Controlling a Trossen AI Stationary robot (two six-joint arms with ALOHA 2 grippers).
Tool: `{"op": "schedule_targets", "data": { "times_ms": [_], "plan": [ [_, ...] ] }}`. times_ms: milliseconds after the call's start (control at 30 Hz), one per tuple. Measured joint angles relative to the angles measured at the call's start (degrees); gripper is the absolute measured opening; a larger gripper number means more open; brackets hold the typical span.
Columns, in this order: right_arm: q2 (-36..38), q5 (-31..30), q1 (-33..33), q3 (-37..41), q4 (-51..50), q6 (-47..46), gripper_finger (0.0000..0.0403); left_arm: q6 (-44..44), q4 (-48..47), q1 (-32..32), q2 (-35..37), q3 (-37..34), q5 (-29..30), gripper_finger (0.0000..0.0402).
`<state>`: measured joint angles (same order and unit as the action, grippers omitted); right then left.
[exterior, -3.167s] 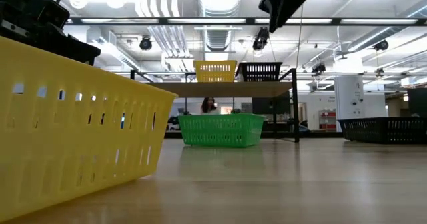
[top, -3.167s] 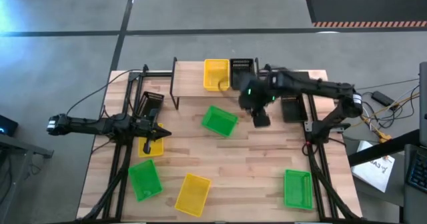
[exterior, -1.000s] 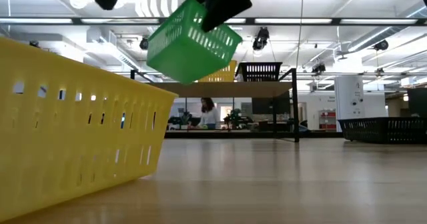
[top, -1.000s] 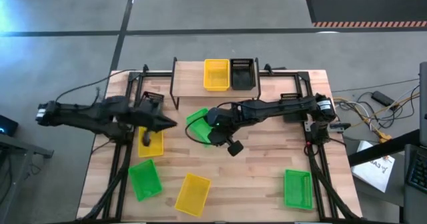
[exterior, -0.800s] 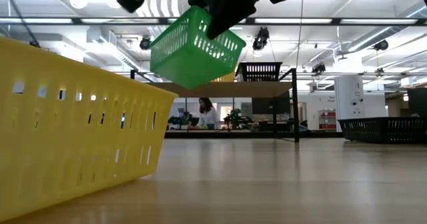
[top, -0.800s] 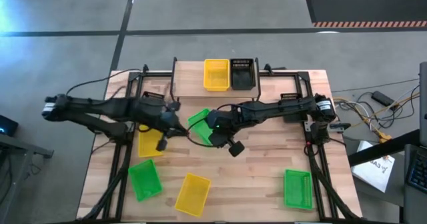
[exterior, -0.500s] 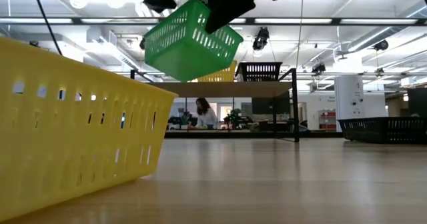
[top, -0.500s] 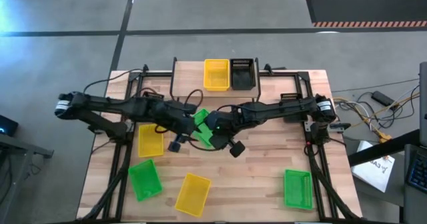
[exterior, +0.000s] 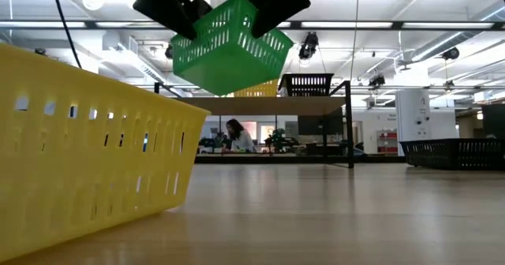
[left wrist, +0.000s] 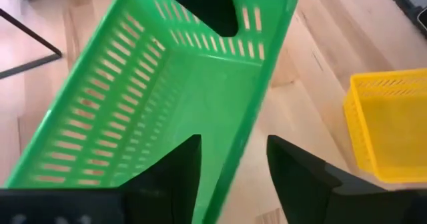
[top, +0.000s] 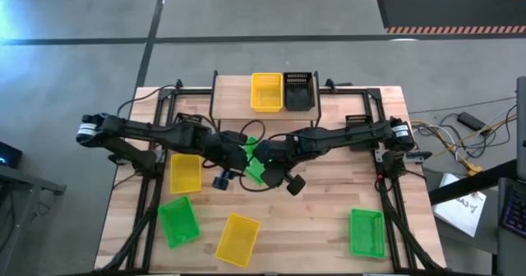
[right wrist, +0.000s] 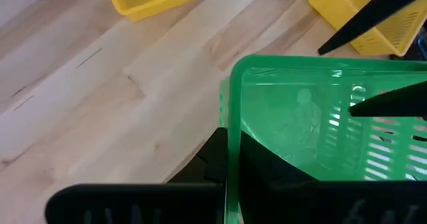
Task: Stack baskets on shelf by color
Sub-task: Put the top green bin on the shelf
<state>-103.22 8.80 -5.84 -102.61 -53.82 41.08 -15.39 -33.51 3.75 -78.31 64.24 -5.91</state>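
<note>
Closest to the front edge of the table (top: 320, 198), lying empty: front yellow basket (top: 237, 237), with a front-left green basket (top: 177, 221) beside it and a front-right green basket (top: 366, 232) well apart toward the right corner. Bare wood between those two and open room around each.

A little farther back on the left, also empty: left yellow basket (top: 185, 172), partly under the left arm.

Above mid-table, lifted clear of the wood and tilted: held green basket (exterior: 229, 48), nothing inside (perforated walls and a bare floor in the wrist views). Open air beneath it all the way to the tabletop.

Right gripper (top: 261, 158) clamped closed on one end wall of the held green basket, arm stretched low and nearly straight from the right rear toward the centre. Left gripper (left wrist: 232, 144) reaching in from the opposite side, fingers (left wrist: 170, 174) parted and straddling a long wall of the same basket, one inside and one outside, a gap showing on both sides. Left arm likewise extended across the table.

At the right rear, partly hidden under the right arm: right black basket (top: 359, 126).

Farthest back, along the rear edge: shelf (top: 234, 95) on thin black legs, carrying a shelf yellow basket (top: 266, 91) and a shelf black basket (top: 299, 90) touching side by side. Left part of the plank bare.

Beyond the table, a person (exterior: 233, 134) in the room.
</note>
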Motion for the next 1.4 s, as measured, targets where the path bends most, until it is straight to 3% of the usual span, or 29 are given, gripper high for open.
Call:
{"op": "schedule_targets", "data": {
  "times_ms": [233,367,533,633,733,833,967,1200,1300,1400],
  "plan": [
    [0.0,-3.1,-0.2,0.0,0.1,-1.9,0.0014,1.5,0.0,0.0,0.1,-0.1,0.0,0.0065],
    [0.1,-3.5,-0.4,-0.5,0.7,0.7,0.0048,1.7,-0.2,0.2,0.6,-0.1,-2.1,0.0011],
    [0.6,-4.5,-0.5,-5.9,-0.1,-5.2,0.0110,6.8,-0.3,1.3,0.9,-0.1,-3.9,0.0004],
    [0.9,-7.7,-0.5,-11.1,-3.3,-12.6,0.0135,14.7,-0.3,2.4,1.3,-0.1,-3.8,0.0001],
    [1.4,-13.1,-0.5,-15.5,-6.0,-22.6,0.0141,25.6,-0.2,3.4,2.4,0.0,-2.0,0.0000],
    [3.5,-16.6,-0.5,-16.0,-8.3,-28.9,0.0134,34.4,-0.5,4.6,4.5,1.1,3.9,0.0000],
    [8.2,-22.5,-0.5,-10.3,-11.1,-35.0,0.0110,41.9,-1.1,5.1,7.4,4.9,13.4,0.0000],
    [18.7,-25.5,-1.2,7.7,-7.9,-48.1,0.0063,51.1,-12.3,0.3,6.3,17.9,33.5,0.0000],
    [22.7,-25.5,-2.2,14.7,-4.2,-52.8,0.0049,51.4,-15.2,-6.0,3.5,22.9,34.7,0.0000],
    [26.5,-25.5,-3.3,20.4,-0.8,-56.8,0.0039,52.6,-18.7,-14.2,-0.5,26.9,32.2,0.0000]
  ]
}}
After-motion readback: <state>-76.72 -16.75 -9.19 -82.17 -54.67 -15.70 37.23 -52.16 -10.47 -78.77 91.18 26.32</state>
